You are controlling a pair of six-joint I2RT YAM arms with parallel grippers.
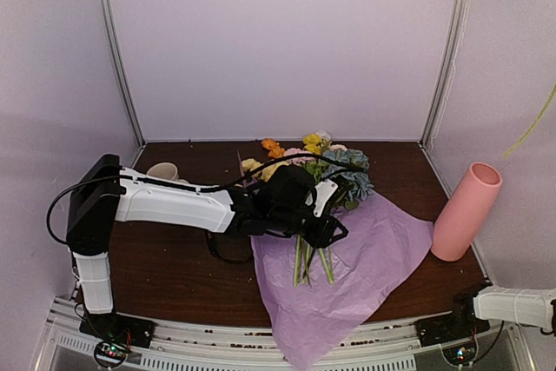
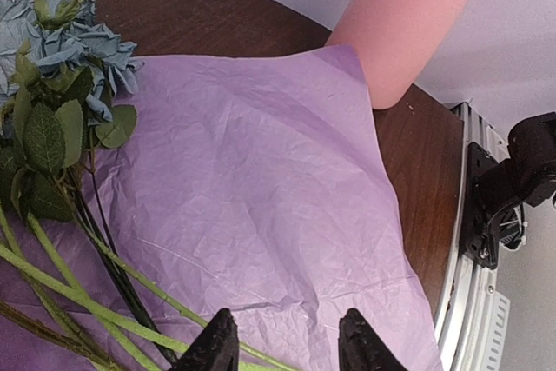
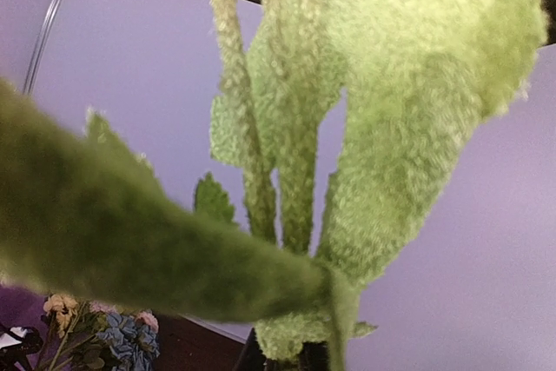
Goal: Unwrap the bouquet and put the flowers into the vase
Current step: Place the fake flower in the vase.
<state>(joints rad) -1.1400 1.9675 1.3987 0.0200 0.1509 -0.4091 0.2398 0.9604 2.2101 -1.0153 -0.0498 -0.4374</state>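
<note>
My left gripper hangs low over the tissue paper. Its two dark fingers stand partly apart and clamp nothing. Between them I see only creased lilac paper and one thin green stem crossing just in front.

The paper is unwrapped into a wide, crinkled sheet on the dark wooden table, and one corner droops over the near edge. The flowers lie on it, heads toward the back wall and smooth green stems fanned toward me. The heads are a soft cluster of orange, yellow, peach and dusty blue petals with veined, matte leaves.

The vase, a plain matte pink cylinder, stands at the right edge of the table close to the wall, just beside the far corner of the paper and well apart from the blooms.

My right gripper is closed on a fuzzy green sprig. The sprig fills that wrist view with blurred, velvety leaves and slim tufted spikes, and my fingers are hardly visible beneath it.

A pale mug sits behind my left arm.
</note>
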